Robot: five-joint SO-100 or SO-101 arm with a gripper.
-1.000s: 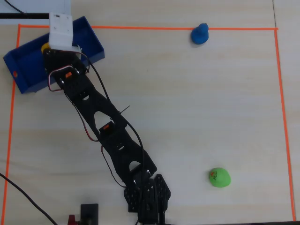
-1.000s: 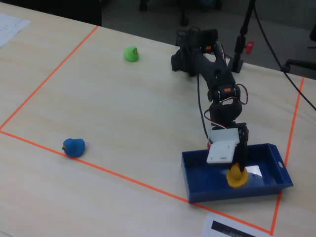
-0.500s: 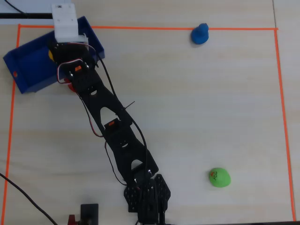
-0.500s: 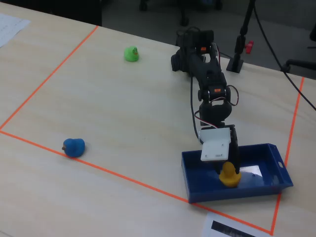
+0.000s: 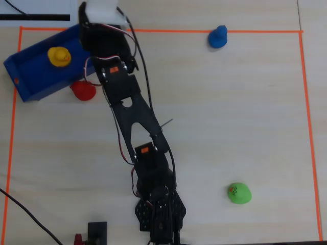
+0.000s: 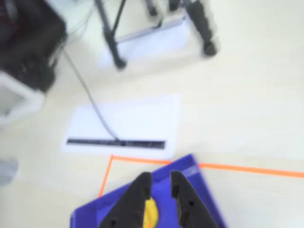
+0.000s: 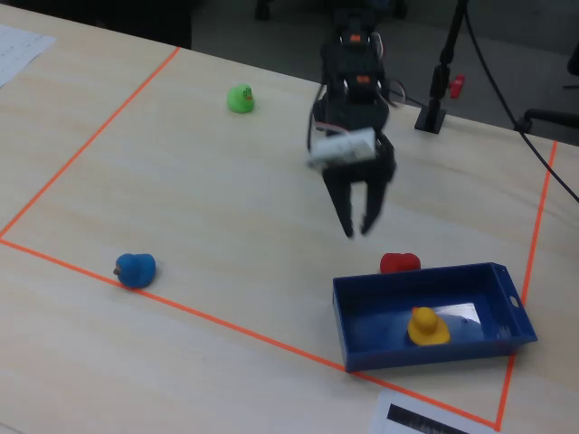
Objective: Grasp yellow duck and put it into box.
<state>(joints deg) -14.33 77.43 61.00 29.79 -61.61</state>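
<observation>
Claw raised, slightly parted, holding nothing; yellow duck sits in the box below it.

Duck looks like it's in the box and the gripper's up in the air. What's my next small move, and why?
Probably just retract toward the base and stop. The yellow duck sits inside the box, apart from the gripper, which hangs empty above the table with a narrow gap between its fingers. The red toy lies outside the box wall, so swing clear of it.

The yellow duck sits upright inside the blue open-topped box near the table's corner.
</observation>
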